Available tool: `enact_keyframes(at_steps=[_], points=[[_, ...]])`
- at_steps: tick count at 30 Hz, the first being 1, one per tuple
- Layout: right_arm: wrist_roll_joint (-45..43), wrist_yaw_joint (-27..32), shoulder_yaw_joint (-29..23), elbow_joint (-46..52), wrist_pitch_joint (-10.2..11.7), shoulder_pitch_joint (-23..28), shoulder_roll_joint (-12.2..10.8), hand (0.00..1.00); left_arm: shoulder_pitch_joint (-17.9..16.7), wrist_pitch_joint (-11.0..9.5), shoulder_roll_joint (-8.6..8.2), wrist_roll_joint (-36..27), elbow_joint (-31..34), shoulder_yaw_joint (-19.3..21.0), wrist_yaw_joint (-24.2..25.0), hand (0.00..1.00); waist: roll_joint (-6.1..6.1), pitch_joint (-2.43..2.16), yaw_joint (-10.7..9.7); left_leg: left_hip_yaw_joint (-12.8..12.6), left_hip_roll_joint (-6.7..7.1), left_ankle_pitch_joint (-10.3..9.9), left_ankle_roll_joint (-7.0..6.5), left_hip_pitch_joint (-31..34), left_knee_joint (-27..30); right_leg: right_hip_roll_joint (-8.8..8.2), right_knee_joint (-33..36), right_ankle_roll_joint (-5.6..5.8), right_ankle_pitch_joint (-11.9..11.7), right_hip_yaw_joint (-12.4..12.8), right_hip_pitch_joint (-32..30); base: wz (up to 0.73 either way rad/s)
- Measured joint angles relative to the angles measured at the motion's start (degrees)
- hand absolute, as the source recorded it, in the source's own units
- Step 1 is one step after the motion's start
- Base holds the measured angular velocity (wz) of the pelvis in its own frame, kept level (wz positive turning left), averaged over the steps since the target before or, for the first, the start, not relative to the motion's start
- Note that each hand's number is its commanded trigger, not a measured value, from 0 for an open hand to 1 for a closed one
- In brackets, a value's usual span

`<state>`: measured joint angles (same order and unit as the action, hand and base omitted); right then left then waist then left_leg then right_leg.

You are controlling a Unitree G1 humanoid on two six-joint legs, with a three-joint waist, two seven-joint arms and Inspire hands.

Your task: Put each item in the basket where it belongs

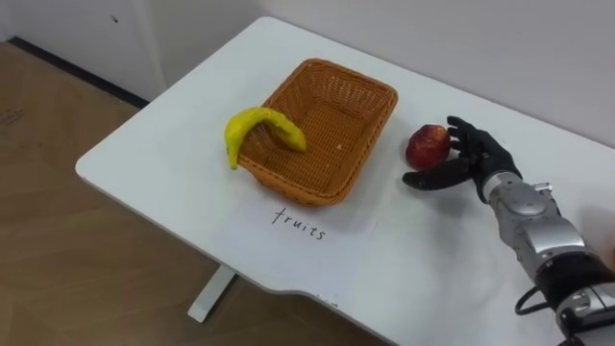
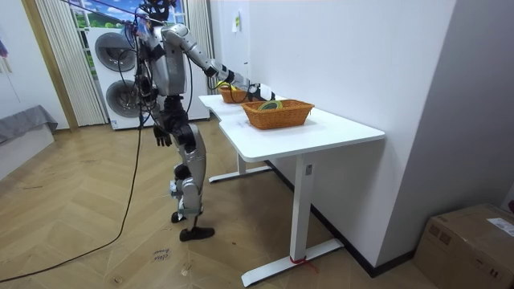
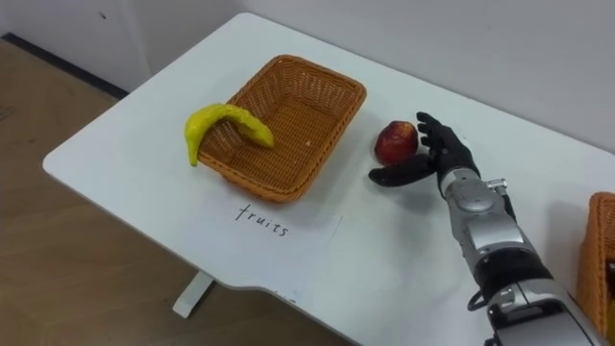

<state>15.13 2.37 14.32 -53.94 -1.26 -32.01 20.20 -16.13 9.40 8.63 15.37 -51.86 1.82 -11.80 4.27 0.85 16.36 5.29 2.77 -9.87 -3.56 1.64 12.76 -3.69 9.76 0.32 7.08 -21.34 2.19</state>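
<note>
Word: "fruits", written by hand in dark pen, all in small letters.
What it stood on: a white sheet of paper [image 1: 322, 229] that lay flat on the white table [image 1: 163, 159].
Place in the picture: lower middle of the left eye view and of the right eye view.
What it was next to: the brown woven basket [image 1: 288, 185]; the word sat just below the basket's near wall.
Wall sign [image 2: 238, 22]: a small white sign near the top middle of the room view, too small to read.
Cardboard box [image 2: 470, 241]: lower right of the room view, with dark marks too small to read.
Numbers: none could be read.
</note>
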Motion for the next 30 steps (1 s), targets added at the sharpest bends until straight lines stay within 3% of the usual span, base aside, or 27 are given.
enact_keyframes(at_steps=[30], points=[[-2.8, -1.3, -2.2, -2.4, 0.4, -1.5, 0.5, 0.00, -0.9, -1.0, -0.17, -0.1, 1.2, 0.2, 0.8, 0.00, 0.26, 0.02, 0.2, 1.0, 0.08, 0.0, 0.19, 1.9, 0.8, -0.10, 0.1, -0.22, -0.1, -1.7, -1.0, 0.01]])
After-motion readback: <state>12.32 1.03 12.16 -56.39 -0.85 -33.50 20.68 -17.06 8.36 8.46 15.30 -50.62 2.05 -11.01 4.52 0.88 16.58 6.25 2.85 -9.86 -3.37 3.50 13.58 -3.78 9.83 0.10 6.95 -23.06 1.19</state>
